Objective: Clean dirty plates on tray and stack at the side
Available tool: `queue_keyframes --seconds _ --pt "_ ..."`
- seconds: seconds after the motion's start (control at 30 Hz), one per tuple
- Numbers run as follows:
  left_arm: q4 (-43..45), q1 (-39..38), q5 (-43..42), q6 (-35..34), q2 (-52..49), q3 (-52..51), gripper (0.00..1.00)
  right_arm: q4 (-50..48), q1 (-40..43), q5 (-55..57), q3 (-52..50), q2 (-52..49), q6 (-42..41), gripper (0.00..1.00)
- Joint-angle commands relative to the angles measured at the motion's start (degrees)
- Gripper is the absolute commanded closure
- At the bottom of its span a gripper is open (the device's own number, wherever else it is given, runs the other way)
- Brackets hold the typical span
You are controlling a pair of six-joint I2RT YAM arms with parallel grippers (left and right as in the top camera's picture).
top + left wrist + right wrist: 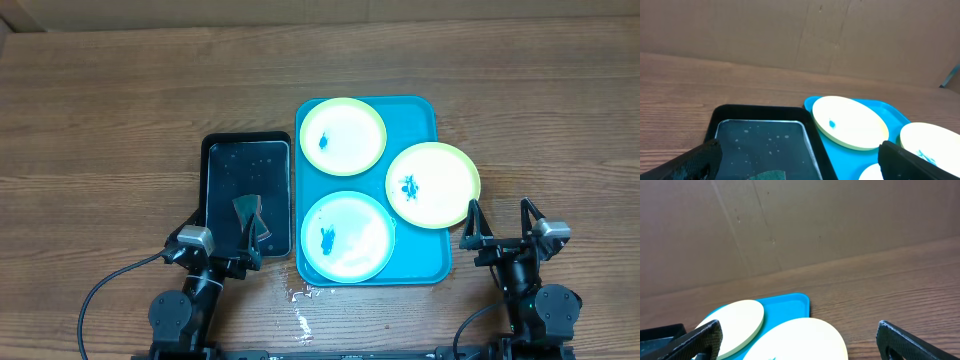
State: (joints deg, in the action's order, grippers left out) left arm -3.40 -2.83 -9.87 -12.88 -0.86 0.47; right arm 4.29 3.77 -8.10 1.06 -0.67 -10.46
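Plates: three round plates, two with yellow-green rims and one with a pale turquoise rim, all on the tray, none stacked.
Far plate [343, 136]: lies in the tray's far left corner and has a blue smear left of centre.
Right plate [433, 184]: sits at the tray's right side with its edge out over the rim. A blue smear marks its left half.
Near plate [347, 235]: lies in the near left part of the tray with a blue smear on its left half.
Turquoise tray [425, 112]: sits mid-table, just beside the black tray.
Black tray [212, 150]: holds shallow water and a dark green sponge [769, 175] at its near end.
Left gripper [800, 161]: its fingers are spread wide and hold nothing. It hangs well above the near end of the black tray, with the sponge just ahead between the fingers.
Right gripper [498, 220]: spread wide and empty, it is near the tray's near right corner, close to the right plate but not touching it.
Wooden table [100, 120]: has a small wet patch [300, 302] near the tray's near left corner.
Progress: I judge that nothing is done. Every plate shows blue, and no pile stands at the side.
Left to do: take up the sponge, wipe each plate, then stack all three off the tray.
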Motion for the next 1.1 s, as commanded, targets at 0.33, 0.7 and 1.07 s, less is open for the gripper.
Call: queue_keyframes --seconds 0.33,0.7,1.07 --pt "0.4 0.6 -0.3 0.9 0.6 -0.2 0.00 -0.5 0.3 0.4 -0.6 0.5 0.0 0.00" --pt "11.3 0.6 -6.5 -11.0 0.5 5.6 0.00 -2.4 0.3 -21.0 4.2 0.5 -8.3 0.00" --pt "-27.5 0.6 -13.7 0.2 -32.2 50.5 0.00 33.8 0.3 -20.9 45.8 -24.3 1.1 0.00"
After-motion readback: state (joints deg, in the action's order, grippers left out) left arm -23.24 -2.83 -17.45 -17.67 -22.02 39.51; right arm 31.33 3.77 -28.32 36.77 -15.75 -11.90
